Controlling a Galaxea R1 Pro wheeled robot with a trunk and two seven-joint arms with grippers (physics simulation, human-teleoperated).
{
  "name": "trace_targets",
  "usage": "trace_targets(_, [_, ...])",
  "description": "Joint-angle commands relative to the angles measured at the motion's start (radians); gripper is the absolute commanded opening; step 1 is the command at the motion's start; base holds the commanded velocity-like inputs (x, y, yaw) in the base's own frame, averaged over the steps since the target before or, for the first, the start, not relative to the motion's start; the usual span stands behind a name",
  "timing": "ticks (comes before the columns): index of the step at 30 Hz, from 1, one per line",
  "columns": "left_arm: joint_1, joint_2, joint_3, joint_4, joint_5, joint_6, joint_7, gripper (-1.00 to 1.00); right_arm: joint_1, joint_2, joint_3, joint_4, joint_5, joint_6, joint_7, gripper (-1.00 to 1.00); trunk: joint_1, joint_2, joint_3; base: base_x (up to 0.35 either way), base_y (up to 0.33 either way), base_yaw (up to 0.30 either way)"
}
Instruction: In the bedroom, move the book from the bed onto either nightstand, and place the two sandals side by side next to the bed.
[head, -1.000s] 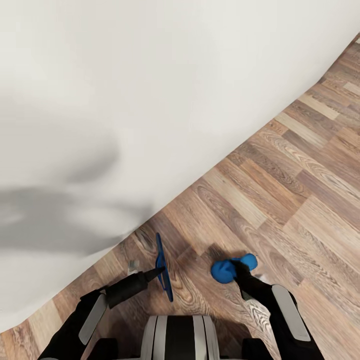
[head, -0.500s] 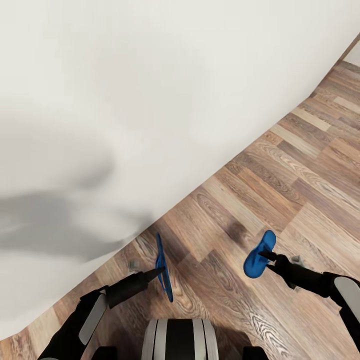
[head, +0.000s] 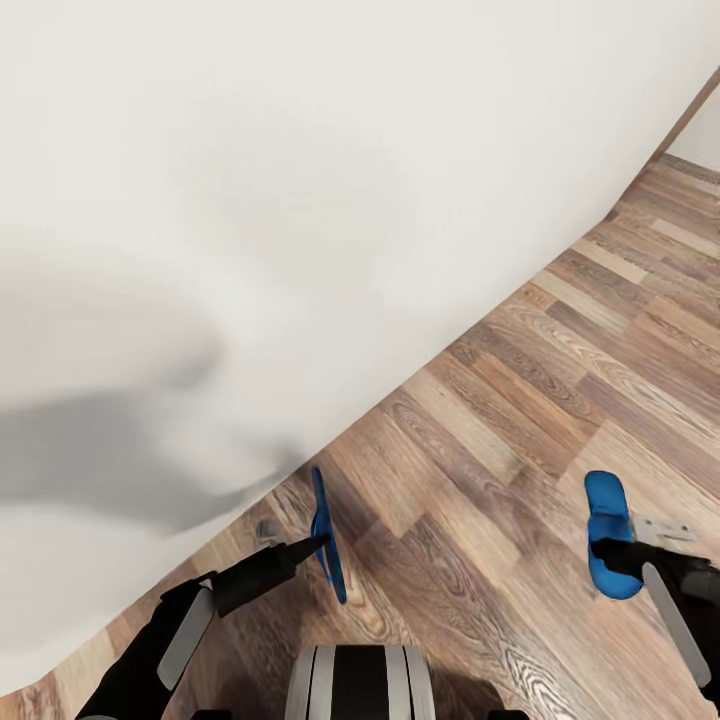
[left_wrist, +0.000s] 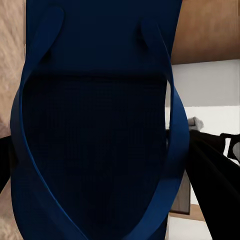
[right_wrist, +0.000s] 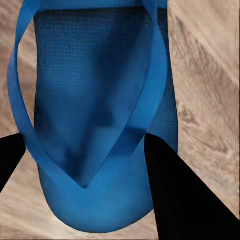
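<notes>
The bed (head: 300, 200) spreads its pale grey-white cover across the upper left of the head view. My left gripper (head: 318, 543) is shut on one blue sandal (head: 325, 535), held on edge above the floor beside the bed; up close that sandal (left_wrist: 95, 125) looks dark, straps toward the camera. My right gripper (head: 606, 548) is shut on the other blue sandal (head: 607, 530), lying flatter at the right, over the planks. The same sandal (right_wrist: 100, 115) appears between the dark fingers (right_wrist: 175, 190) in the right wrist view. The book and nightstand are out of view.
Brown plank floor (head: 520, 400) runs diagonally along the bed's edge to the right. A strip of white wall (head: 705, 130) shows at the far upper right. My trunk (head: 355, 685) sits at the bottom centre.
My right arm has swung out to the right, carrying its sandal from near the centre to the right edge and turning it flatter. The left gripper and its sandal have stayed put.
</notes>
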Motion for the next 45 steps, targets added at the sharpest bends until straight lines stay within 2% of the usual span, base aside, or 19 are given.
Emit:
trace_targets(1, [0.000,0.001,-0.003,0.000,0.009,0.008,0.001,-1.00,0.000,0.004,-0.001,-0.002,0.000,-0.005,0.009,-1.00,-0.001,0.000,0.003,0.000,0.000,0.000])
trace_targets(2, [0.000,0.001,-0.003,0.000,0.009,0.009,0.001,-1.00,0.000,0.006,-0.002,-0.003,-0.012,-0.011,0.048,-1.00,-0.001,0.000,0.007,0.000,0.000,0.000])
trace_targets(4, [0.000,0.001,-0.003,0.000,0.009,0.009,0.001,-1.00,0.002,0.002,-0.004,0.002,-0.107,-0.017,0.268,-1.00,-0.002,0.001,0.015,0.000,0.000,0.000])
trace_targets(6, [0.000,0.001,-0.003,0.000,0.009,0.009,0.001,-1.00,0.003,-0.001,-0.005,0.007,-0.172,-0.019,0.500,-1.00,-0.003,0.001,0.023,0.000,0.000,0.000])
trace_targets(7, [0.000,0.001,-0.004,0.000,0.008,0.009,0.001,-1.00,0.003,-0.004,-0.005,0.008,-0.195,-0.020,0.672,-1.00,-0.003,0.001,0.027,0.000,0.000,0.000])
trace_targets(9, [0.000,0.000,-0.004,0.000,0.008,0.008,0.001,-1.00,0.003,-0.015,-0.006,0.012,-0.209,-0.021,0.866,-1.00,-0.004,0.002,0.034,0.000,0.000,0.000])
trace_targets(11, [0.000,0.000,-0.004,0.000,0.008,0.009,0.001,-1.00,0.003,-0.030,-0.008,0.036,-0.216,-0.022,0.999,-1.00,-0.005,0.002,0.042,0.000,0.000,0.000])
trace_targets(14, [0.000,-0.001,-0.005,0.000,0.008,0.009,0.001,-1.00,0.003,-0.039,-0.010,0.102,-0.218,-0.024,1.046,-1.00,-0.006,0.003,0.054,0.000,0.000,0.000])
trace_targets(16, [0.000,-0.004,-0.006,0.000,0.008,0.009,0.001,-1.00,0.003,-0.040,-0.011,0.145,-0.218,-0.024,1.051,-1.00,-0.007,0.004,0.061,0.000,0.000,0.000])
trace_targets(20, [0.000,-0.012,-0.006,0.000,0.007,0.009,0.001,-1.00,0.003,-0.042,-0.020,0.307,-0.215,-0.038,1.059,-1.00,-0.009,0.004,0.077,0.000,0.000,0.000])
trace_targets(22, [0.000,-0.013,-0.006,0.000,0.007,0.009,0.001,-1.00,0.003,-0.044,-0.021,0.327,-0.215,-0.040,1.063,-1.00,-0.010,0.005,0.085,0.000,0.000,0.000])
trace_targets(45, [0.000,-0.014,-0.008,0.000,0.008,0.008,0.022,-1.00,0.003,-0.050,-0.020,0.342,-0.214,-0.046,1.065,-1.00,-0.020,0.010,0.174,0.000,0.000,0.000])
